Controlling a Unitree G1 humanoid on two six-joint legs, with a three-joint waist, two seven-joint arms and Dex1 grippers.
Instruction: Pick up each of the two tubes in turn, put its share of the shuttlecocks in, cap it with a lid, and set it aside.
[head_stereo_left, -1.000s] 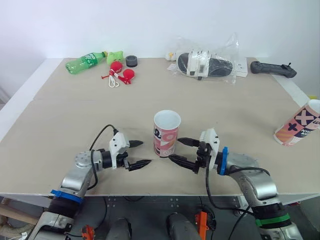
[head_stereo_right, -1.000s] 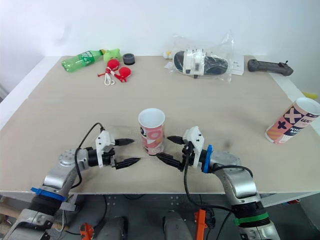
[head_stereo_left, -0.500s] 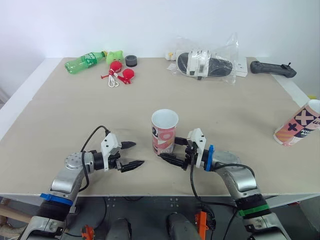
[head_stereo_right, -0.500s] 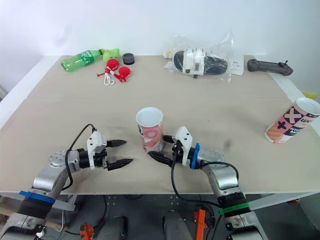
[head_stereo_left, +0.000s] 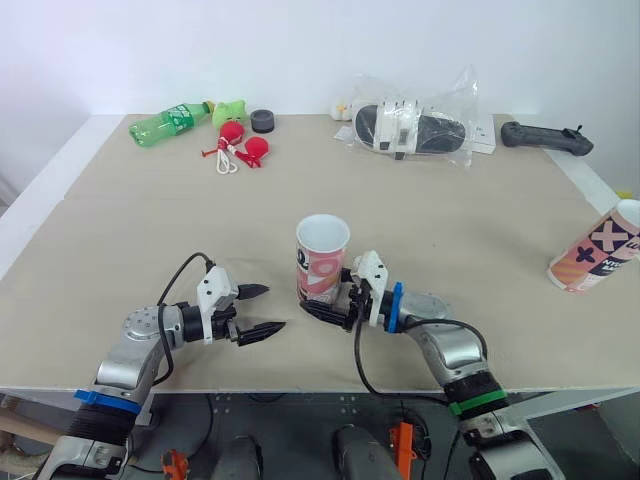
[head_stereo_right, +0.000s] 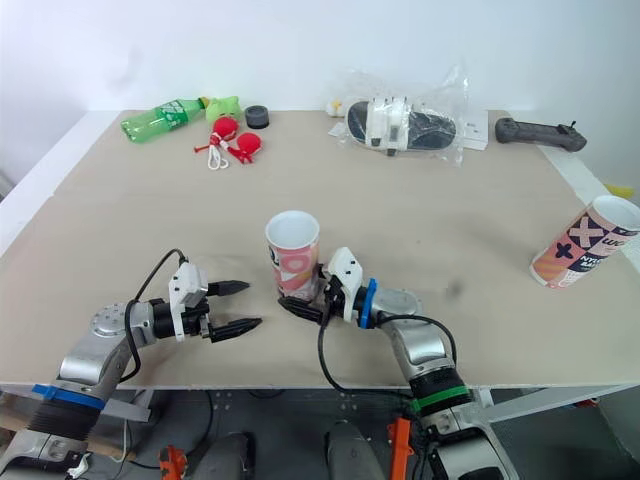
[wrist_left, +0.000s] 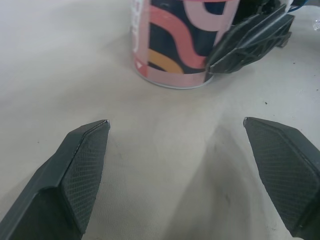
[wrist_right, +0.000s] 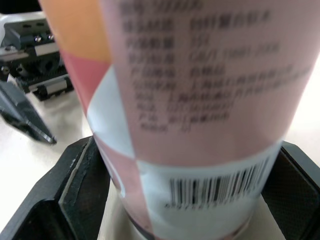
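A pink, white and navy patterned tube (head_stereo_left: 322, 258) stands upright and open-topped near the table's front middle. My right gripper (head_stereo_left: 323, 298) is shut on its base, one black finger (wrist_right: 75, 192) on each side of the tube (wrist_right: 195, 115). My left gripper (head_stereo_left: 258, 309) hovers low over the table just left of the tube, open with nothing between its fingers. Seen from the left wrist, the tube (wrist_left: 175, 40) stands ahead of the left gripper (wrist_left: 180, 150). A second patterned tube (head_stereo_left: 598, 247) leans at the right edge.
Along the back lie a clear plastic bag (head_stereo_left: 412, 128) holding black and white items, a black handle-like device (head_stereo_left: 546, 137), a small black round lid (head_stereo_left: 263, 121), red items (head_stereo_left: 240, 148), a green toy (head_stereo_left: 231, 112) and a green bottle (head_stereo_left: 170, 122).
My right gripper has moved left and shut around the tube's base, and the tube has slid slightly left. My left gripper has drawn back a little to the left.
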